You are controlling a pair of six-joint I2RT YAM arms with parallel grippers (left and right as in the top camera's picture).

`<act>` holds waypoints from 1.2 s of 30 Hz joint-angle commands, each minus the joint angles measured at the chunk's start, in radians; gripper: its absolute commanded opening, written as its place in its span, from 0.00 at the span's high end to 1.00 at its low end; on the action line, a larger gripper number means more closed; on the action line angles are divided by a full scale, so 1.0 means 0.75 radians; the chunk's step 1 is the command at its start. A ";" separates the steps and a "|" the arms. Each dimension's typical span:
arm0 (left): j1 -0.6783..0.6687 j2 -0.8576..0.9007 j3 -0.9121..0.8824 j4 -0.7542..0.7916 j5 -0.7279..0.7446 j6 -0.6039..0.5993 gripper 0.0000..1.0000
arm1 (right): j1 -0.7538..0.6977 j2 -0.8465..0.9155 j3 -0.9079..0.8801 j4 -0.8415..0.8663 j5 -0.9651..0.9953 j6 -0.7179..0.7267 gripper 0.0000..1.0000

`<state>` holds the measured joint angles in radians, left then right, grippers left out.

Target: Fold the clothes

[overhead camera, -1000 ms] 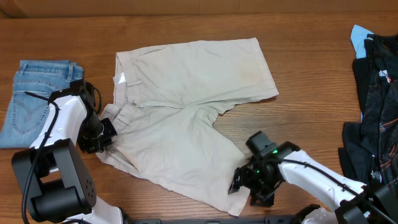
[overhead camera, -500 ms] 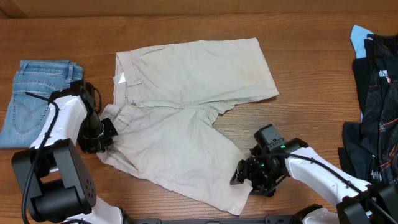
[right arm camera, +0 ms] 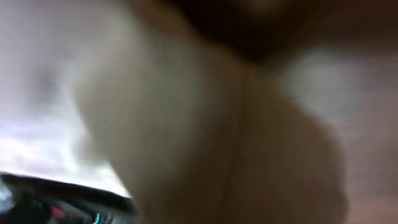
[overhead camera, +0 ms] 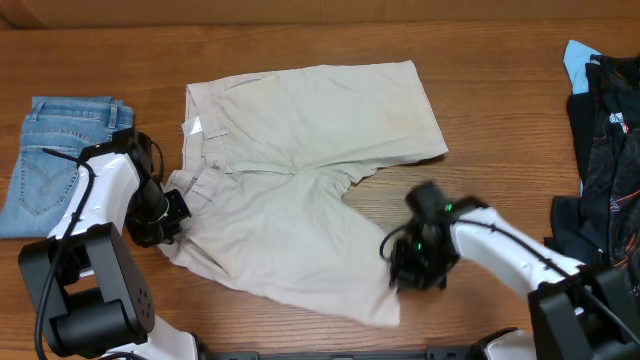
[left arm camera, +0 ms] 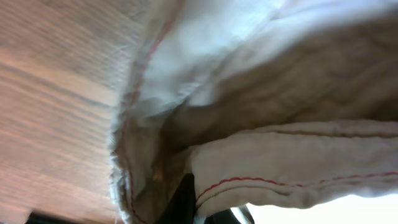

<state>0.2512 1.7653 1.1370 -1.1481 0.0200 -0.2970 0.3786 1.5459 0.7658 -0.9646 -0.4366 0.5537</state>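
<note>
Beige shorts lie spread flat on the wooden table, one leg pointing right and the other toward the front. My left gripper is at the waistband's lower left corner, shut on the fabric. In the left wrist view the bunched waistband with red stitching fills the frame around a black finger. My right gripper sits on the hem of the near leg and is shut on it. The right wrist view is blurred, with beige cloth pressed close to the lens and the fingers hidden.
Folded blue jeans lie at the far left, close to my left arm. A pile of dark clothes with a light blue piece lies along the right edge. Bare wood shows between the shorts and that pile.
My right gripper has moved away from me onto the near leg's hem and closed on it, pulling the hem corner inward. My left gripper has tightened on the waistband without moving.
</note>
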 commanded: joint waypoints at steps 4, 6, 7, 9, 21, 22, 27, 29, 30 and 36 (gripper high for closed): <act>-0.010 -0.018 0.095 0.153 0.315 0.137 0.96 | -0.294 -0.030 0.395 -0.015 0.253 -0.152 0.96; -0.013 -0.018 0.095 0.179 0.314 0.134 0.96 | -0.367 -0.029 0.402 -0.020 0.263 -0.155 0.94; -0.013 -0.018 0.095 0.181 0.314 0.132 0.96 | -0.386 -0.023 0.402 -0.031 0.269 -0.158 0.93; -0.013 -0.018 0.095 0.178 0.309 0.133 0.96 | -0.406 -0.008 0.401 -0.069 0.270 -0.224 0.69; -0.014 -0.018 0.095 0.124 0.310 0.133 0.94 | -0.331 0.007 0.271 -0.270 0.238 -0.259 0.46; -0.014 -0.018 0.095 0.123 0.310 0.133 0.94 | -0.320 0.007 0.244 -0.249 0.219 -0.256 0.45; -0.014 -0.018 0.095 0.117 0.311 0.133 0.93 | -0.287 0.007 0.083 -0.103 0.162 -0.199 0.45; -0.014 -0.018 0.095 0.113 0.310 0.133 0.93 | -0.287 0.007 0.021 -0.040 0.161 -0.165 0.45; -0.014 -0.018 0.095 0.113 0.310 0.133 0.93 | -0.287 0.007 0.009 -0.022 0.162 -0.152 0.46; -0.014 -0.018 0.095 0.099 0.310 0.133 0.93 | -0.287 0.007 -0.080 0.223 0.199 -0.104 0.54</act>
<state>0.2436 1.7653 1.1854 -1.0691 0.2401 -0.2245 0.1623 1.5486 0.7269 -0.8303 -0.3134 0.4465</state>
